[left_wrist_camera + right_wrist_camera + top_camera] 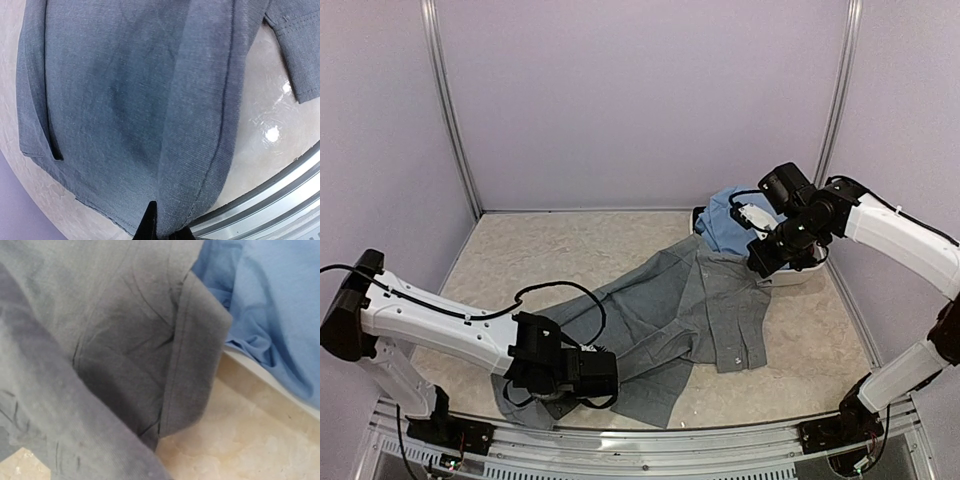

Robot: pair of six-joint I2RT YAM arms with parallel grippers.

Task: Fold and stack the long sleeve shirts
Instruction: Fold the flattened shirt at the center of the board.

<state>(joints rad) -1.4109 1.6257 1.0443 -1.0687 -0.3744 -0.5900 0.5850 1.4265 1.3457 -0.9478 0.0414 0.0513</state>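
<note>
Nothing folded: grey shirt sprawled centre, blue shirt upper right. L tool pinches its hem; R tool pressed together.

1. The top camera looked down from above and behind the arm bases, taking in the whole worktop from well back.
2. The left wrist camera faced down, close over the hem of the grey shirt at the worktop's near edge, also seen from above.
3. The right wrist camera sat tight on grey shirt folds beside the blue shirt, shared with the top view's centre-right.
</note>
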